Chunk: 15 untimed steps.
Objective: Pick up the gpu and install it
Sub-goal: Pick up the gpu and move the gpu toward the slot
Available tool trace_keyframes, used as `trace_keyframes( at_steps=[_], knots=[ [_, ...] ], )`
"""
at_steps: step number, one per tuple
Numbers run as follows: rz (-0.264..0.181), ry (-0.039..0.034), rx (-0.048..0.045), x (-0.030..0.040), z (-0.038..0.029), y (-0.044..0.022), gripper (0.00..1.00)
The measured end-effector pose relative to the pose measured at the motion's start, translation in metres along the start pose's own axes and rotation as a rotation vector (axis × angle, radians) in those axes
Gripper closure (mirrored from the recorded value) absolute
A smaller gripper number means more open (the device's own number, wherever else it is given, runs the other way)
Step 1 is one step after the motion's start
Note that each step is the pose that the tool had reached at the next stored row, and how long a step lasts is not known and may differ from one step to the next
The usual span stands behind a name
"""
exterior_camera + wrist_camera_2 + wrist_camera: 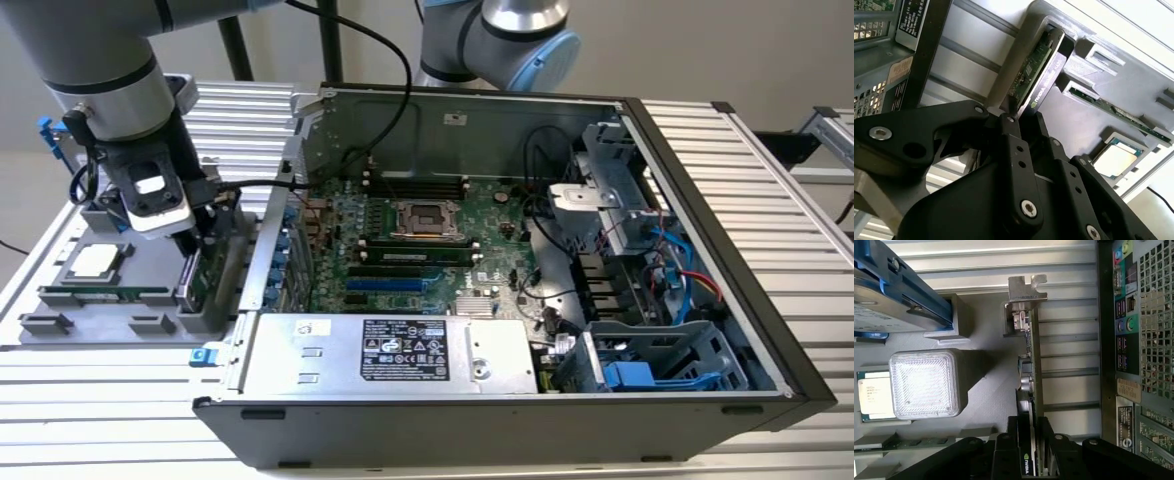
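Gripper (pixel 1034 436) is clamped on the gpu (pixel 1037 365), which stands upright in the grey tray (pixel 100 335); first wrist view shows its metal bracket (pixel 1026 287), exterior view the open computer case (pixel 534 425)

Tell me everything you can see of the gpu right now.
Seen edge-on in both wrist views, the gpu is a thin green circuit board with a black shroud on one face and a bent silver metal bracket at one end. It stands on edge in a slot of the grey tray, beside the open computer case. The gripper is closed on it, one finger on each face.
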<state>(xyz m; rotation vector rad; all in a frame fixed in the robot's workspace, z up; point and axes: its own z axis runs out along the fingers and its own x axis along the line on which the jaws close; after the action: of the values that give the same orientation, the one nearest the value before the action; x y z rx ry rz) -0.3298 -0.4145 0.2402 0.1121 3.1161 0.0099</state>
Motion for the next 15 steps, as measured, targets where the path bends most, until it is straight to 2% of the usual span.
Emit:
trace_keyframes(
  at_steps=[15],
  knots=[
    [0.0, 0.0001, 0.0, 0.0, 0.0003, 0.0, 1.0]
  ],
)
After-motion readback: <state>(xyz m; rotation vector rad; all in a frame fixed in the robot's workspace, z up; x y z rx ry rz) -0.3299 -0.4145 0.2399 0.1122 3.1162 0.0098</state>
